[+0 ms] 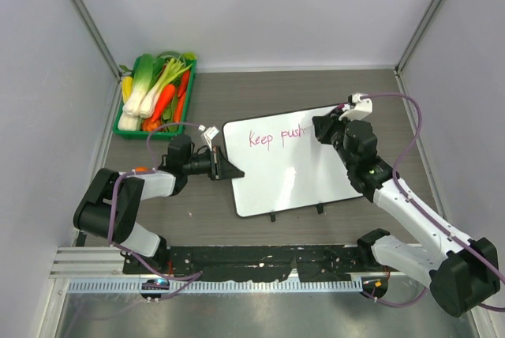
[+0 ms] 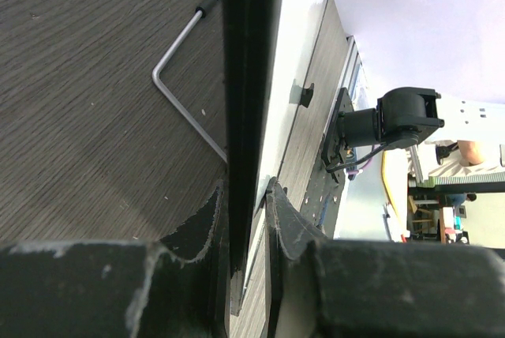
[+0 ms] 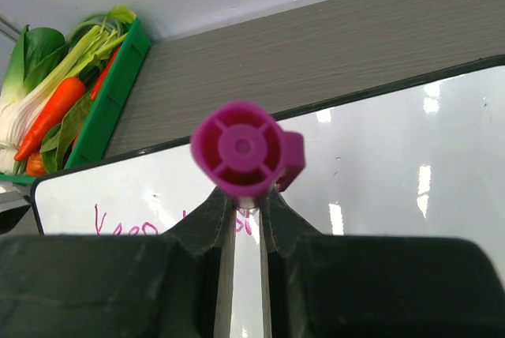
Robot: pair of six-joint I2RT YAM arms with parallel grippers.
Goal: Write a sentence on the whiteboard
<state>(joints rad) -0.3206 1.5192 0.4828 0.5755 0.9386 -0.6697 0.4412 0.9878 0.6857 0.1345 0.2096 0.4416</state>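
The whiteboard (image 1: 292, 176) stands slightly askew in the middle of the table (image 1: 268, 93), with pink writing, "Keep push", along its top. The left gripper (image 1: 227, 166) is clamped on the board's left edge. The right gripper (image 1: 323, 129) pinches a magenta marker (image 3: 241, 152) tight, right at the writing's end. A green tray (image 1: 126, 133) of vegetables sits at the far left.

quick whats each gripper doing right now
left gripper: shut on the edge of the whiteboard
right gripper: shut on the magenta marker
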